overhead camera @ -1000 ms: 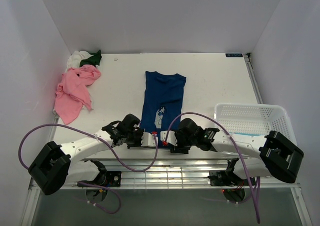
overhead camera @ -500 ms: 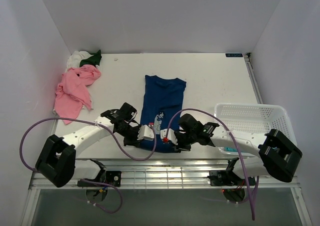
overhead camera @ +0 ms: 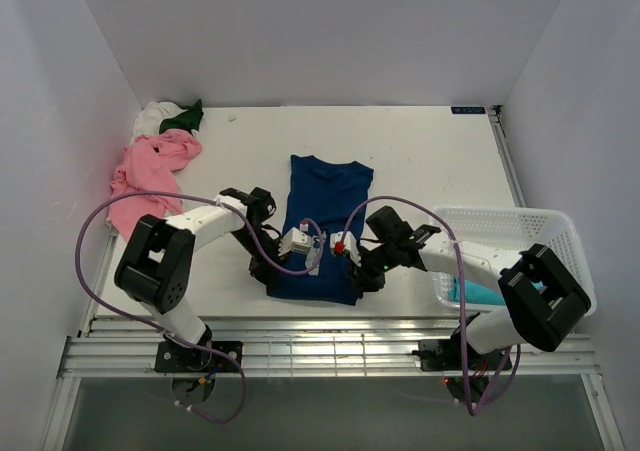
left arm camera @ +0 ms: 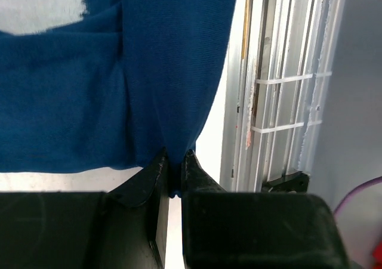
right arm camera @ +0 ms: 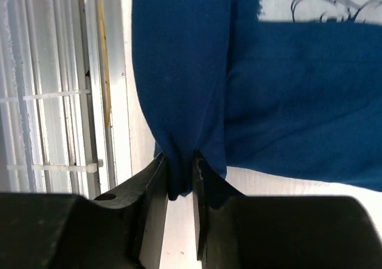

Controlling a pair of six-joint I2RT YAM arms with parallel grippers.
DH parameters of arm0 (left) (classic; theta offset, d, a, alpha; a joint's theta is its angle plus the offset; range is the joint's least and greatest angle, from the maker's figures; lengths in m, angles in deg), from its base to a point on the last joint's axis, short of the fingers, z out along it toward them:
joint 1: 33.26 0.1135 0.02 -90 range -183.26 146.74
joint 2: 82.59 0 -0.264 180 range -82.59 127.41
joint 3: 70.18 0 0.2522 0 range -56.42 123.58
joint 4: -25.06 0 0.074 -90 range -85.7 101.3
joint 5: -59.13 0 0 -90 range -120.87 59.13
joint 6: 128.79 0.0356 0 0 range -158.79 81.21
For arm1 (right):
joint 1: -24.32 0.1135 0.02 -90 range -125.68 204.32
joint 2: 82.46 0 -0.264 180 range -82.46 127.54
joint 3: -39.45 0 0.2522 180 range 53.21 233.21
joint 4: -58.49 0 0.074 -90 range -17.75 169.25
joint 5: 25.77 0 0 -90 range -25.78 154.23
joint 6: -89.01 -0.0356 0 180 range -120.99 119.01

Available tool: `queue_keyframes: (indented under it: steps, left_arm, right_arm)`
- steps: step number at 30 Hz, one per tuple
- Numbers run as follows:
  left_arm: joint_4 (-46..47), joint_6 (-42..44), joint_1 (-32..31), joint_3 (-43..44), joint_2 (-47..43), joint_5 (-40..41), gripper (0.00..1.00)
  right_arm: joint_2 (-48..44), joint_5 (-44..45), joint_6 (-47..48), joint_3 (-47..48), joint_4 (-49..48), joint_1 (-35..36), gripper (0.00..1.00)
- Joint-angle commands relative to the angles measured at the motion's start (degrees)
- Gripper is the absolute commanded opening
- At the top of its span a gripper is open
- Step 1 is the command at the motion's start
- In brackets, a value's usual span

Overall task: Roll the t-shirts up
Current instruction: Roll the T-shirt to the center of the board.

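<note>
The navy tee (overhead camera: 328,196) lies mid-surface (overhead camera: 430,161), its near end close to the front edge. Left fingers (left arm camera: 146,182) and right fingers (right arm camera: 149,182) each pinch a fold of it. Basket (overhead camera: 500,211) right and pink tee (overhead camera: 150,176) left, both well apart.

The left arm (overhead camera: 205,216) and right arm (overhead camera: 470,256) bent inward, wrists low and near each other; the left gripper (left arm camera: 173,161) pinched a fold of the navy t-shirt (left arm camera: 71,102); the right gripper (right arm camera: 180,164) clamped another fold likewise.
</note>
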Motion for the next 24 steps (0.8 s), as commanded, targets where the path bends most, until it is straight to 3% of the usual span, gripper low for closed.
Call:
queue_keyframes:
  steps: [1, 9, 18, 23, 24]
  left_arm:
    - [-0.85, -4.15, 1.19, 2.19, 1.34, -0.99, 0.04]
    - [-0.14, -10.57, 3.21, 8.7, 7.67, -0.2, 0.1]
    - [-0.14, -9.69, 3.74, 12.3, 11.79, 1.47, 0.17]
    - [-0.32, -11.1, 3.83, 14.15, 13.38, 0.77, 0.19]
    - [-0.4, -11.62, 3.83, 14.76, 13.3, 0.76, 0.19]
  right_arm:
    - [1.16, 1.23, -3.11, 1.5, 0.35, -0.86, 0.27]
    - [-1.91, 2.02, -7.24, 1.15, -1.68, -5.25, 0.47]
    - [-9.47, 7.02, -9.61, 2.55, -1.84, -5.08, 0.53]
    - [-10.88, 10.19, -12.34, 1.41, -7.55, -0.44, 0.49]
    - [-11.4, 8.89, -12.34, 1.06, -8.61, 0.45, 0.34]
